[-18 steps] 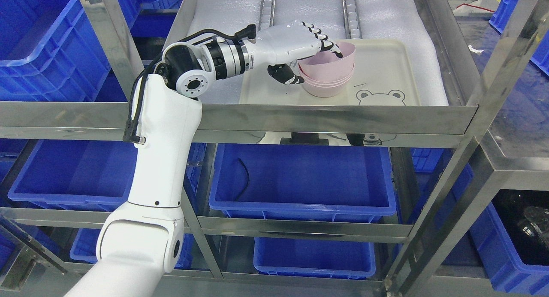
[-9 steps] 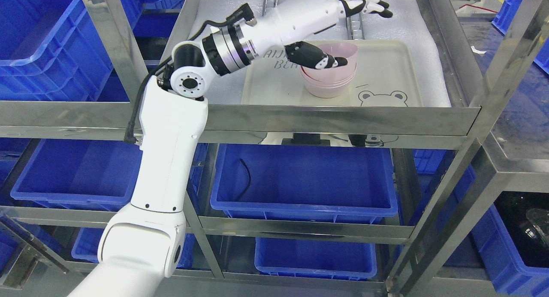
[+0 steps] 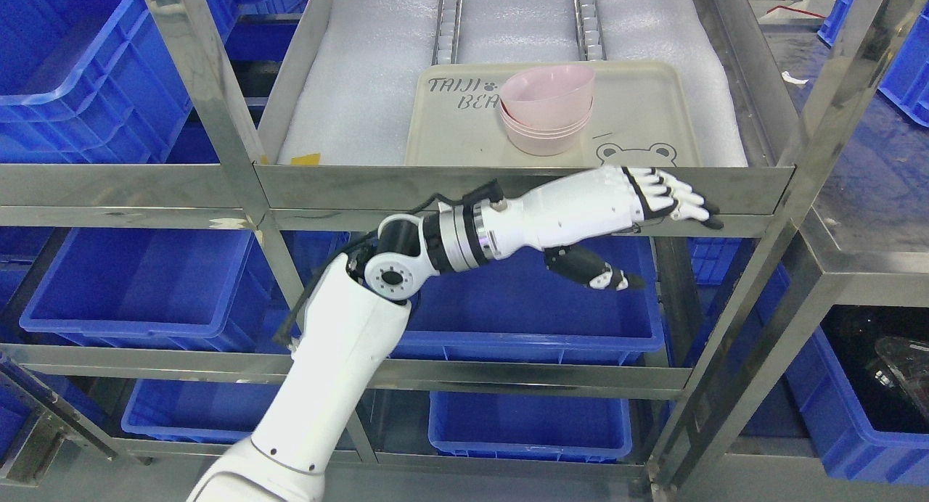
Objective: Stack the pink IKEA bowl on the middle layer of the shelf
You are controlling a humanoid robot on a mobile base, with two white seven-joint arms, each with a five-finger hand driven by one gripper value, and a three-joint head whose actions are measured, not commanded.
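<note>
My left hand hangs empty in front of the shelf rail, fingers stretched flat and thumb dropped low, holding nothing. The pink bowl sits nested on top of a stack of matching bowls, which stands on a cream tray laid over white foam padding on this shelf level. The top bowl tilts slightly, its rim not quite level with those below, so I judge it seated but not fully settled. The hand is outside the shelf, presumably to keep clear of the stack. Blue bins fill the level beneath. My right arm is out of view.
</note>
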